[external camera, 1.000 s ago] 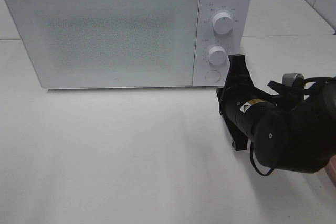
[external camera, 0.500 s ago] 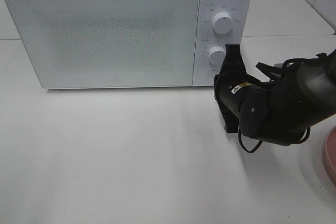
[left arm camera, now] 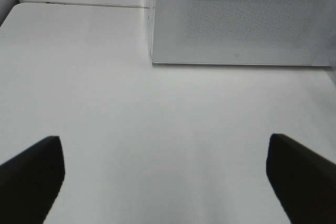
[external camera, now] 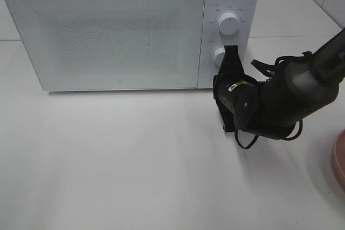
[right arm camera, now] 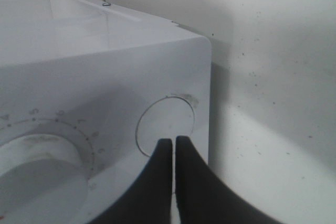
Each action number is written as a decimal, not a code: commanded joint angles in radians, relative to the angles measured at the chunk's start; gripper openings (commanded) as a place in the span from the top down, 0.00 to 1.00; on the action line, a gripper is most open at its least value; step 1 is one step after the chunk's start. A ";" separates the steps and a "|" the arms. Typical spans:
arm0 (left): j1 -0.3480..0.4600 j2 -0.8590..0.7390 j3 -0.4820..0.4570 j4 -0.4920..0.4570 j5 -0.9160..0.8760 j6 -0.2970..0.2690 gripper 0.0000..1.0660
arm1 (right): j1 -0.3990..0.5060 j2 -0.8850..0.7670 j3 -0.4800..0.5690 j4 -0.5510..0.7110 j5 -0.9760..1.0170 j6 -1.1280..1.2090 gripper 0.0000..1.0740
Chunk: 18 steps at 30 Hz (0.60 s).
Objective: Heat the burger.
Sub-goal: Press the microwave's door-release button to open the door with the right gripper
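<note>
Both fingers of the right gripper point(right arm camera: 174, 141) are pressing together, holding nothing, tips at the round button point(right arm camera: 165, 121) at 5 o'clock on the microwave point(external camera: 108, 30) front. The left gripper point(left arm camera: 165, 179) is hanging spread above the surface point(external camera: 135, 160). The burger is showing in no view.

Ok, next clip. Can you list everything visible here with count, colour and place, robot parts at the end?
microwave: one, white, door closed, at the back of the table
knobs: two, white, one above the other on the microwave's control panel; the lower one is partly hidden by the arm
round button: one, white, below the knobs at the panel's bottom corner
plate: one, pink, only its rim shows at the right edge of the high view
table: one, white, under everything
burger: none visible in any view
right arm: one, black, reaching in to the control panel
right pincer: one, black, shut, tips at the round button
left pincer: one, black, open, over bare table facing the microwave door
</note>
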 commanded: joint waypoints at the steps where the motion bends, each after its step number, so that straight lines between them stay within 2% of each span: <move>1: -0.006 -0.020 0.000 -0.002 -0.006 0.004 0.06 | -0.025 0.001 -0.036 -0.006 0.000 -0.046 1.00; 6: -0.006 -0.020 0.000 -0.002 -0.006 0.004 0.06 | -0.054 0.001 -0.045 -0.008 0.003 -0.054 1.00; 18: -0.006 -0.020 0.000 -0.002 -0.006 0.004 0.06 | -0.050 0.023 -0.072 -0.021 0.014 -0.026 1.00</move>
